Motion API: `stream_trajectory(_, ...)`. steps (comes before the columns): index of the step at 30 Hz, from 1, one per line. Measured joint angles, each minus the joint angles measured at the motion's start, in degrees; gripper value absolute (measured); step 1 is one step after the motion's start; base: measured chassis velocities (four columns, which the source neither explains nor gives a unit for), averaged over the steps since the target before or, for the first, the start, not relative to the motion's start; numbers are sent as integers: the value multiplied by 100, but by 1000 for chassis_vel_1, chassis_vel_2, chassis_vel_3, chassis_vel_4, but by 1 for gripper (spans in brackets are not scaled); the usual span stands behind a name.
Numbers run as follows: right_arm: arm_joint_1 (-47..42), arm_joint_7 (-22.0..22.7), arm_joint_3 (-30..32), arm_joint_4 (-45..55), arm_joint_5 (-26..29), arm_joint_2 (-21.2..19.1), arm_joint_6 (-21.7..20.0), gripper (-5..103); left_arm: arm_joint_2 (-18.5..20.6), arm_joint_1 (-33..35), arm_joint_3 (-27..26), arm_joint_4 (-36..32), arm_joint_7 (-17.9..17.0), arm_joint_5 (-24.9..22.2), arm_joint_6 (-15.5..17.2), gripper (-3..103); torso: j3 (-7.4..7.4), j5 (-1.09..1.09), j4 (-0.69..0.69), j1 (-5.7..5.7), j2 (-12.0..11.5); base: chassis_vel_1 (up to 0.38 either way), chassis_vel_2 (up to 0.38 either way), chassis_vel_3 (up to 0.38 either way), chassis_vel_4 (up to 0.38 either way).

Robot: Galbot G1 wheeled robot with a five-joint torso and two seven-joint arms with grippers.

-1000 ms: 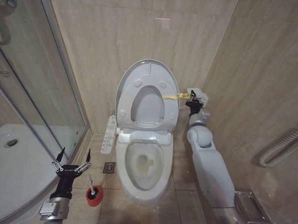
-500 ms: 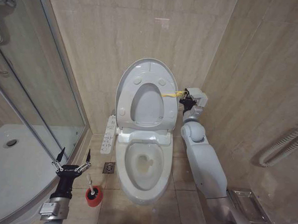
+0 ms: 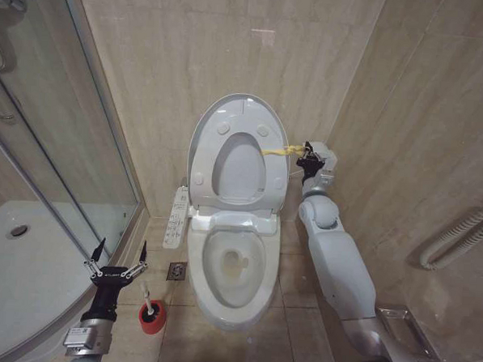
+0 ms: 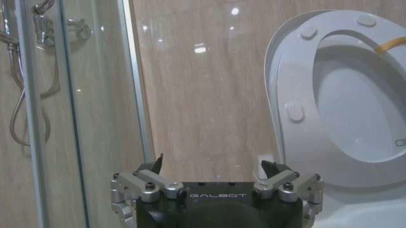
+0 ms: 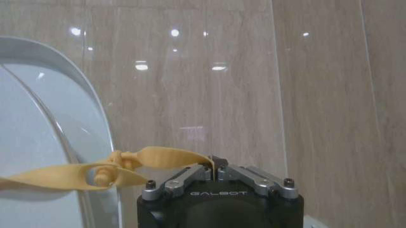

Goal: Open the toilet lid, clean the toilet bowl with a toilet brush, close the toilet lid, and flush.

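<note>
The toilet lid [image 3: 207, 139] stands upright against the wall behind the toilet bowl [image 3: 235, 266], the seat raised with it, so the first step looks as good as done. The right tool [image 3: 307, 158] is up beside the lid's right edge, its fingers pressed together on the free end of the yellow strap [image 3: 277, 151] tied there (the wrist view shows the loop pinched right at the tips). Whether the lid would stay up by itself I cannot tell; it seems to lean back past its balance.

Everything else is still ahead, as far as I can judge. The toilet brush [image 3: 147, 296] sits in its red holder [image 3: 152, 317] on the floor just left of the bowl, handle sticking up, untouched. The left tool [image 3: 117, 255] hangs near the brush, a little further left of the bowl and above the holder, fingers spread wide and holding nothing.

So scrubbing the bowl, lowering the lid and flushing all remain. The water in the bowl lies calm, and the bowl stands open and within reach of the brush.
</note>
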Motion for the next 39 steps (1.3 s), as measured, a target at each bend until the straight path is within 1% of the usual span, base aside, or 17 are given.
stream_trajectory(9, -352, 53, 15, 543, 120, -148, -176, 1, 0, 0, 0, 0, 0, 0, 0, 100, 0, 0, -1, 0, 0, 0, 0, 0, 0)
stream_trajectory(12, -425, 49, 3, 675, 140, -127, -223, 1, 0, 0, 1, 0, 0, 0, 0, 100, 0, 0, -1, 0, 0, 0, 0, 0, 0)
stream_trajectory(13, -447, 44, -8, 715, 145, -110, -249, -1, 0, 0, 1, 0, 0, 0, 0, 100, 0, 0, -1, 0, 0, 0, 0, 0, 0)
stream_trajectory(20, -563, 10, -88, 819, 121, 0, -264, -1, 0, 0, 1, 0, 0, 0, 0, 100, 0, 0, 0, 0, 0, 0, 0, 0, 0)
stream_trajectory(21, -587, 9, -108, 843, 104, 22, -263, 25, 0, 0, 0, 0, 0, 0, 0, 100, 0, 0, 0, 0, 0, 0, 0, 0, 0)
stream_trajectory(26, -689, 8, -126, 941, 61, 31, -242, 25, 0, 0, 0, 0, 0, 0, 0, 100, 0, -1, 1, 0, 0, 0, 0, 0, 0)
stream_trajectory(27, -796, 12, -79, 1044, 49, -29, -202, 52, 0, 0, 0, 0, 0, 0, 0, 100, 0, 0, 0, 0, 0, 0, 0, 0, 0)
stream_trajectory(31, -969, 13, 2, 1203, 58, -174, -142, 52, 0, 0, 1, 0, 0, 0, 0, 100, 0, 0, 0, 0, 0, 0, 0, 0, 0)
stream_trajectory(32, -1040, 12, 23, 1273, 62, -213, -128, 79, 0, 0, 0, 0, 0, 0, 0, 100, 0, 0, -1, 0, 0, 0, 0, 0, 0)
stream_trajectory(39, -1224, 12, 44, 1513, 93, -316, -115, 79, 0, 0, 0, 0, 0, 0, 0, 100, 0, 0, 0, 0, 0, 0, 0, 0, 0)
